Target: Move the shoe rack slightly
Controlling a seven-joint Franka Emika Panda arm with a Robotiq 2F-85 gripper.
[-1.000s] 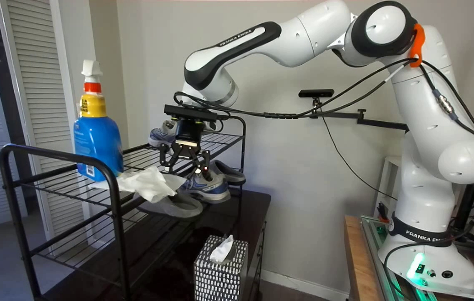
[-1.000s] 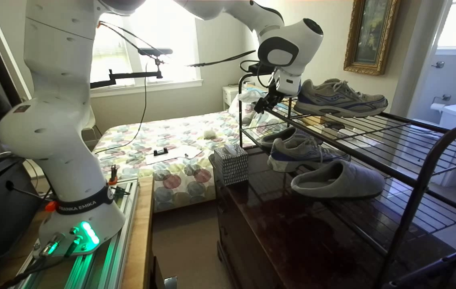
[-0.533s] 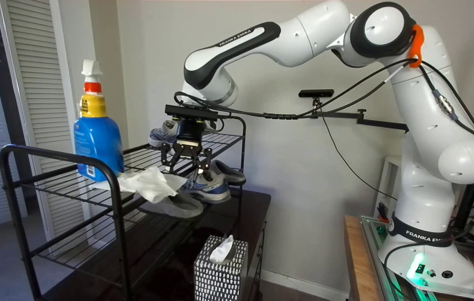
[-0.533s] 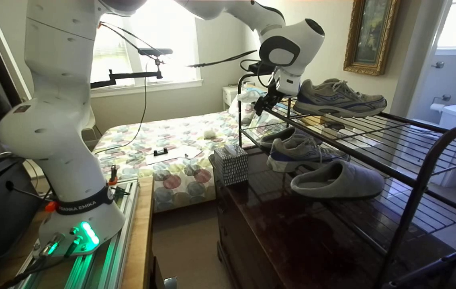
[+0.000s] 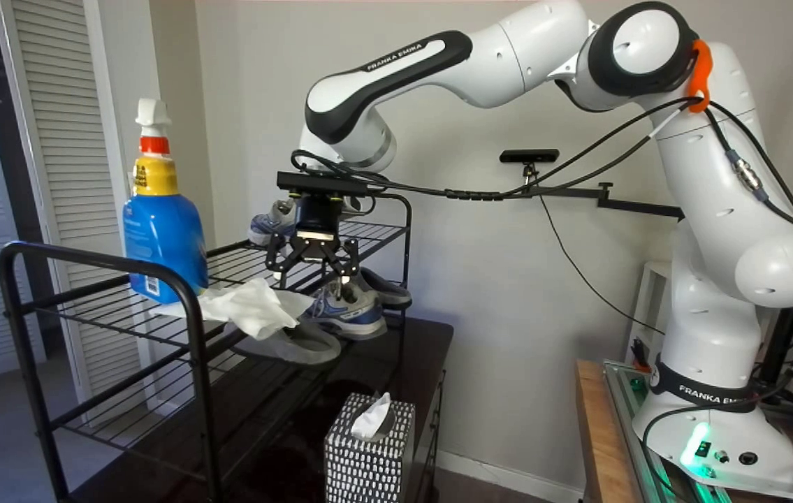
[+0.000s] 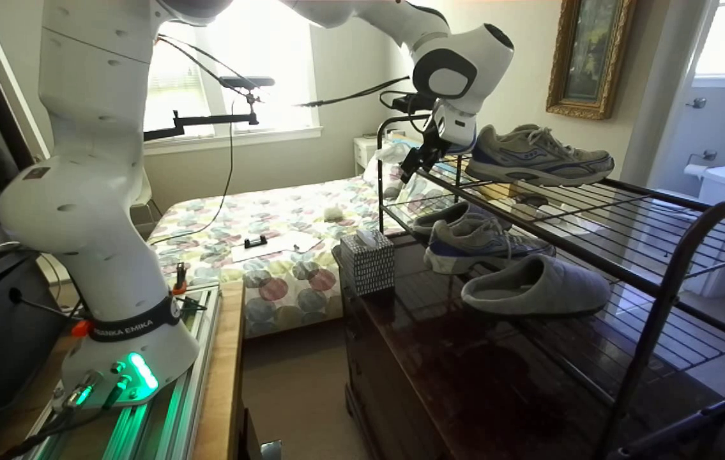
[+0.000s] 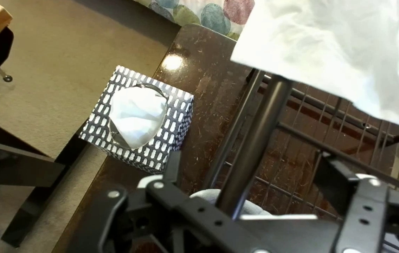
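The shoe rack [image 5: 196,370] is a black tubular frame with wire shelves, standing on a dark dresser. It also appears in an exterior view [image 6: 663,306]. My gripper [image 5: 313,279] points down at the long upper rail on the dresser side, with its fingers spread apart. In the wrist view that rail of the rack [image 7: 255,140] runs through the gap of the gripper [image 7: 252,169], nearer the left finger [image 7: 174,165] and apart from both. Nothing is gripped. How far the fingertips reach past the rail cannot be judged.
A blue spray bottle [image 5: 164,237] and white cloth [image 5: 249,307] lie close to the gripper on the top shelf, with a sneaker [image 6: 541,160] behind. Slippers [image 6: 538,291] and another sneaker [image 6: 477,246] sit lower. A patterned tissue box [image 7: 178,123] stands on the dresser [image 6: 464,370].
Over the last second the fingers have spread wider, letting the rail go free between them. The gripper has risen slightly in the last half second. The rack shows no clear shift.
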